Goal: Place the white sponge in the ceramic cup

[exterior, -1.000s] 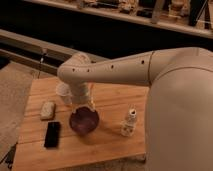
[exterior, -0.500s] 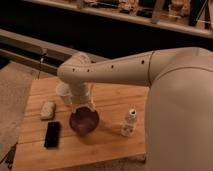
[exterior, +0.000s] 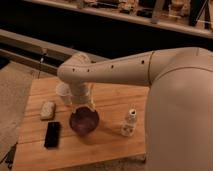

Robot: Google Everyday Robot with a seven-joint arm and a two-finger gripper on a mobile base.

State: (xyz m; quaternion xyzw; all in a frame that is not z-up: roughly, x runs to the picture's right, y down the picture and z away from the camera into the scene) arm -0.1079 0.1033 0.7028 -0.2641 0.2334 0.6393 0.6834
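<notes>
starting the reach, our jaws hang apart over the dark bowl (exterior: 83, 121); next we must straddle the white sponge (exterior: 48, 110).

You will find no text, label, brand or number that can be read here, whether on the small white bottle (exterior: 129, 123), the black phone (exterior: 52, 134) or the robot's pale arm (exterior: 115, 70). The gripper (exterior: 86, 106) hangs low over the tabletop (exterior: 115, 147), just above the far rim of the dark bowl (exterior: 83, 122) and beside the ceramic cup (exterior: 63, 93). It carries no marking you can make out either.
</notes>
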